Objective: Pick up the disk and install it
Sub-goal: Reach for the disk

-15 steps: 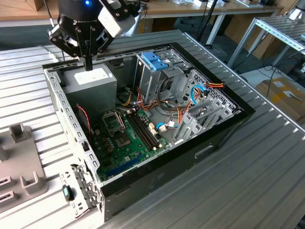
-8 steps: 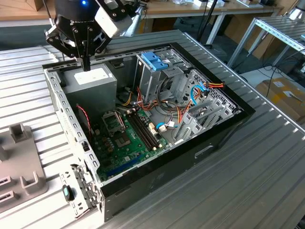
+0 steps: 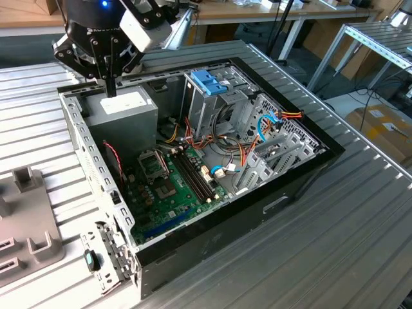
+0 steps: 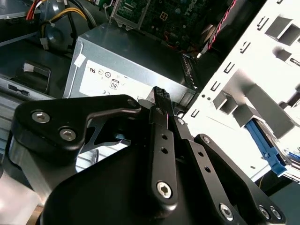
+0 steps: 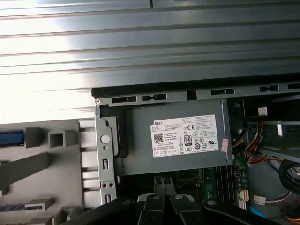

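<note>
My gripper (image 3: 111, 89) hangs shut and empty over the grey power supply (image 3: 125, 111) at the back corner of the open computer case (image 3: 302, 183). In both wrist views its dark fingers (image 4: 161, 96) (image 5: 163, 183) sit close together above the labelled power supply (image 5: 178, 140). The disk shows as a bright blue rail (image 4: 265, 147) lying in the pale fixture (image 4: 243, 89) beside the case. A blue strip (image 5: 10, 138) of it also lies at that fixture's edge. The gripper is well apart from it.
A tall metal cage with a blue latch (image 3: 209, 82) stands mid-case. The green motherboard (image 3: 170, 187) and loose cables (image 3: 257, 138) fill the case floor. The grey fixture (image 3: 29, 219) rests on the ribbed table at the exterior view's left.
</note>
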`<move>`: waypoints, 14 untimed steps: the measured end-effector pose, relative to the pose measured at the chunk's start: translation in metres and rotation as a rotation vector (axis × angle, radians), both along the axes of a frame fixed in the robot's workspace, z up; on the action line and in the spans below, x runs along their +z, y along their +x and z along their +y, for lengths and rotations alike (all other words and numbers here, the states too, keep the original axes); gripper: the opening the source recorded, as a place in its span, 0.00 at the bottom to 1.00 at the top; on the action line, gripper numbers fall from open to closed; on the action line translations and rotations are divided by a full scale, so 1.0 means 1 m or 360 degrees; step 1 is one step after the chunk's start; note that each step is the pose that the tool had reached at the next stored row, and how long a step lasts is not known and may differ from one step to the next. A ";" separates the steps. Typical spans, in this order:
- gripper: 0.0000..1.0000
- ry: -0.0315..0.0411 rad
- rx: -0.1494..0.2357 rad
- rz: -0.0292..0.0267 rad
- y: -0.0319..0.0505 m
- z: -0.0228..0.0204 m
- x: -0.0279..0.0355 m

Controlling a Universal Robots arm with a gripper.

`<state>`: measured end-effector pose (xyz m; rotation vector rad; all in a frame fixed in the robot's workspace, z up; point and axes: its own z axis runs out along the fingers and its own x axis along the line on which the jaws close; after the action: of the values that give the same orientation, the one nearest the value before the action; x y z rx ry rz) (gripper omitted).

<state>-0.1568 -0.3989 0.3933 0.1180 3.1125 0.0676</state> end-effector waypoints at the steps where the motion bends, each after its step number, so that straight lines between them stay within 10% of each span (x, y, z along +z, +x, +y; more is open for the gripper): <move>1: 0.11 0.0000 0.0000 0.00001 -0.0017 0.0000 0.0000; 14: 0.11 0.0000 0.0000 0.00000 -0.0146 0.0001 0.0000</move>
<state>-0.1714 -0.3989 0.3933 0.1180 3.1125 0.0676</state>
